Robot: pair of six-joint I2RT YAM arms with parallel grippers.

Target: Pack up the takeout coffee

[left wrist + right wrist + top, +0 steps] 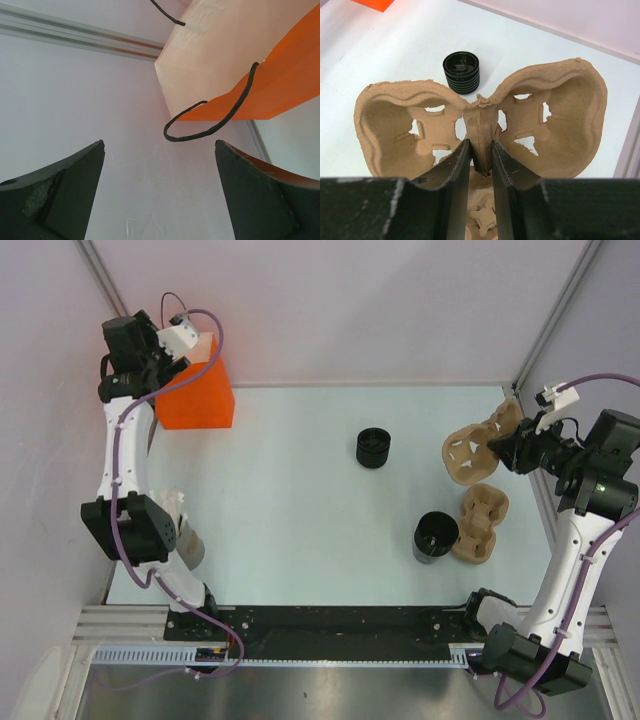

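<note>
The takeout coffee (373, 448), a small black cup with a ridged lid, stands upright in the middle of the table; the right wrist view shows it (462, 71) just beyond the carrier. My right gripper (502, 451) (481, 150) is shut on the centre rib of a brown pulp cup carrier (472, 453) (395, 130), held tilted above the table at the right. At the far left, my left gripper (163, 368) (160, 190) is open and holds nothing, beside the orange paper bag (196, 396) (285, 85), with the bag's black cord handle (215, 125) just ahead of it.
A wider black cup (435, 536) stands near the front right. A second pulp carrier (482, 523) (482, 220) lies beside it, under the held one. A grey cup (186, 540) sits by the left arm's base, partly hidden. Walls enclose the table.
</note>
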